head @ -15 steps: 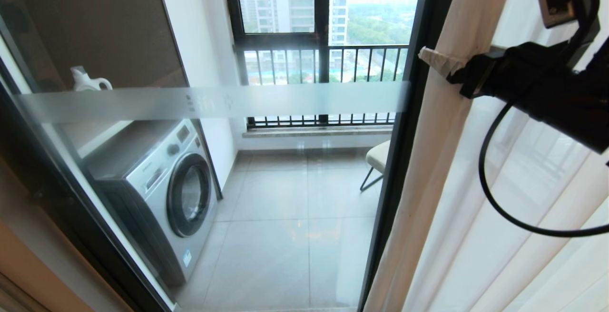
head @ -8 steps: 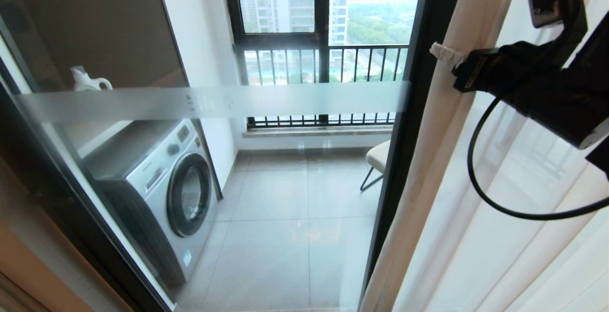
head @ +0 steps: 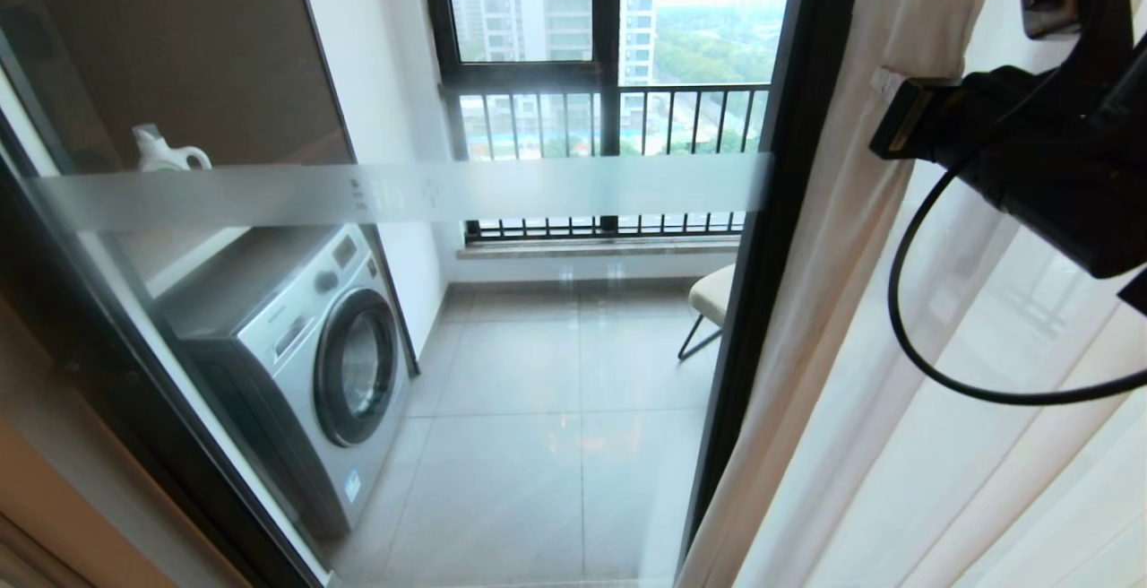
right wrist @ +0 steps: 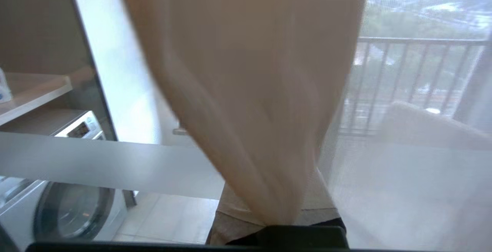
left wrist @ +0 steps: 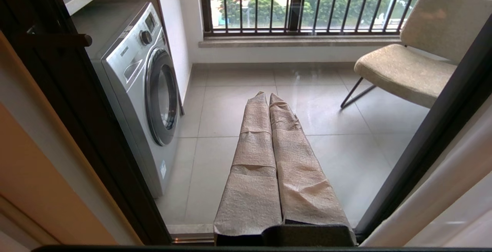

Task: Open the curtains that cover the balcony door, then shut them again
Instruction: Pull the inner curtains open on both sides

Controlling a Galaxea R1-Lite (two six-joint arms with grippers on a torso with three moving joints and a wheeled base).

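Observation:
The balcony door is clear glass with a frosted band in a dark frame, and its glass is uncovered on the left. The curtains, cream pleated fabric with sheer behind, hang bunched at the right. My right gripper is high on the right, shut on the curtain's leading fold. In the right wrist view the beige fold runs down into the right gripper, hiding its fingertips. In the left wrist view my left gripper hangs low before the glass, shut, with nothing held.
Behind the glass are a washing machine, a white jug on a shelf, a beige chair and a barred window. A black cable loops below my right wrist in front of the sheer.
The right gripper has gone from open to shut on the curtain's edge. Its wrist has rolled and shifted slightly right, and the taped fingertips now sit mostly behind the fold.

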